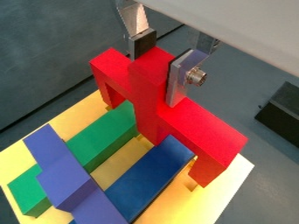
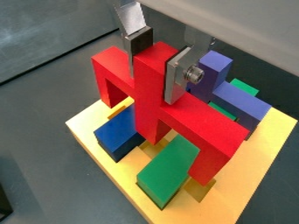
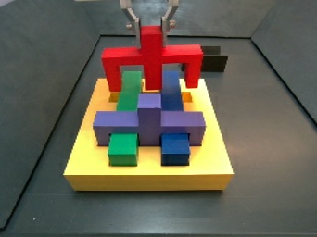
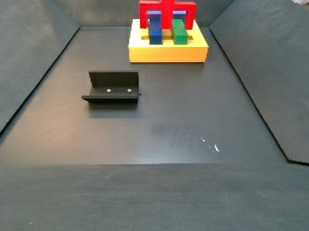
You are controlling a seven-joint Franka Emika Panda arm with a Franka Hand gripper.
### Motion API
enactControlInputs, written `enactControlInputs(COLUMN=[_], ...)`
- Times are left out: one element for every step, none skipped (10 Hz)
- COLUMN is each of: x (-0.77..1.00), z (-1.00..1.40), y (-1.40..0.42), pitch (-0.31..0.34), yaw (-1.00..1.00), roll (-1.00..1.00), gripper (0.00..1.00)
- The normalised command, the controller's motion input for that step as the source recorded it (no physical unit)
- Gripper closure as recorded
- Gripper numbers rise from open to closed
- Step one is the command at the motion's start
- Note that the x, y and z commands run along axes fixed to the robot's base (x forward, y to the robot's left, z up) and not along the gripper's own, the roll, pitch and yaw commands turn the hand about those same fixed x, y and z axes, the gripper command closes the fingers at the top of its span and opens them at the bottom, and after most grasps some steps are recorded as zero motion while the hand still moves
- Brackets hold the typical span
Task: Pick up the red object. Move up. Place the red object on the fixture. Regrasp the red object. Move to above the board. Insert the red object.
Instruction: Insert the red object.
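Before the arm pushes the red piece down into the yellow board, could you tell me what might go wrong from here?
The gripper holds the red piece only by its narrow stem, jaws shut, so it could tilt if a leg catches.

Its legs straddle the green block and blue block, so a small offset could jam a leg on one.

The slots in the board are only partly in view, so alignment is hard to confirm.

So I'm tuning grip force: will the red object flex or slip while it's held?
Probably rigid: the red object looks like a solid block. The gripper clamps its flat-sided stem, so slip seems unlikely. Its wide bar might twist if a leg catches the board.
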Motion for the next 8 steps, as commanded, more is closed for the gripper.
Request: enactControlInputs(x=[0.04,0.00,0.00,-0.07,-0.07,-0.10,0.01,0.14], z=[-0.18,-0.20,-0.16,0.00,0.00,0.09,0.00,0.00], y=[0.15,0.11,0.00,-0.23,-0.18,-0.11,-0.06,0.00], pitch=[0.000,0.000,0.000,0.000,0.036,0.044,0.013,0.043], yaw=[0.00,0.00,0.00,0.04,0.00,0.00,0.00,0.00], roll=[-0.03,-0.01,0.00,0.05,0.12,0.09,0.01,0.02], gripper=[1.00,1.00,1.00,1.00,1.00,1.00,1.00,1.00])
